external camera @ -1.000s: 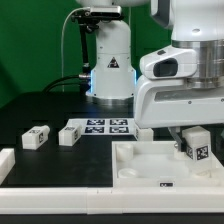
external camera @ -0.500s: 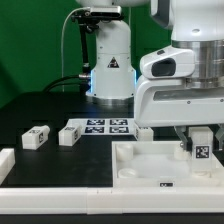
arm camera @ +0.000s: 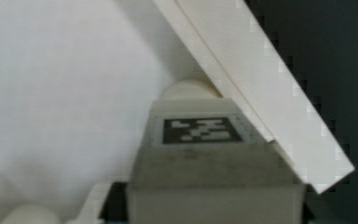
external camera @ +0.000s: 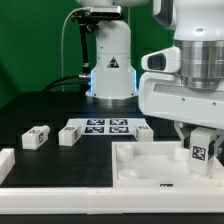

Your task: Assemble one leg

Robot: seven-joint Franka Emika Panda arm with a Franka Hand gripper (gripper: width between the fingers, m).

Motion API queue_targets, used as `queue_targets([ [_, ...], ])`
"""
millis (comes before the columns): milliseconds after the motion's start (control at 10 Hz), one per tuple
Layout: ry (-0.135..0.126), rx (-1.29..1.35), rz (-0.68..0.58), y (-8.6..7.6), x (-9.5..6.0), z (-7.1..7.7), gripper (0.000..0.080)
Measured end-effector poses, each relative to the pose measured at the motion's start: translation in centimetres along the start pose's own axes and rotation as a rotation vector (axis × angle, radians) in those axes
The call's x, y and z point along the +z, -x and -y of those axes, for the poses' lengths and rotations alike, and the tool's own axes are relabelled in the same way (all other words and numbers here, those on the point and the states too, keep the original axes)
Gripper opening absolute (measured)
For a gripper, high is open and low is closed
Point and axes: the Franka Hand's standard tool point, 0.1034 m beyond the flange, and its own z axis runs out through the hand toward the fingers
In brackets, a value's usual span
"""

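My gripper is shut on a leg, a stubby white block whose black-and-white tag faces the camera. It holds the leg low over the corner of the large white recessed panel at the exterior view's right. In the wrist view the held leg shows its tag, with its tip against the panel's raised rim near a corner. Whether the leg touches the panel floor I cannot tell. Two more legs lie on the black table at the exterior view's left.
The marker board lies behind the panel near the arm's base. A small white block sits at the panel's far edge. A long white rail runs along the front, with another white part at the far left.
My gripper has turned in place with the leg. The loose legs and the panel have not moved.
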Motion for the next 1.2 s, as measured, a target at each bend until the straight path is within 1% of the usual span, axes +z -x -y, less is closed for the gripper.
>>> queue_targets([
  [100,-0.002,0.130,-0.005,-0.28,-0.01,0.18,0.0291],
  [400,0.001,0.466,-0.018,-0.37,-0.08,0.29,0.0291],
  [600,-0.007,0.593,-0.005,-0.42,-0.02,0.21,0.0291],
  [700,-0.007,0.520,-0.004,-0.40,-0.02,0.23,0.0351],
  [800,-0.009,0.523,-0.002,-0.32,-0.01,0.31,0.0516],
  [900,-0.014,0.469,-0.006,-0.23,0.08,0.38,0.0516],
  [1000,-0.013,0.334,-0.005,-0.05,0.15,0.44,0.0621],
  [1100,-0.012,0.207,-0.004,0.15,0.20,0.54,0.0642],
  [1200,-0.011,0.085,-0.003,0.24,0.28,0.49,0.0642],
])
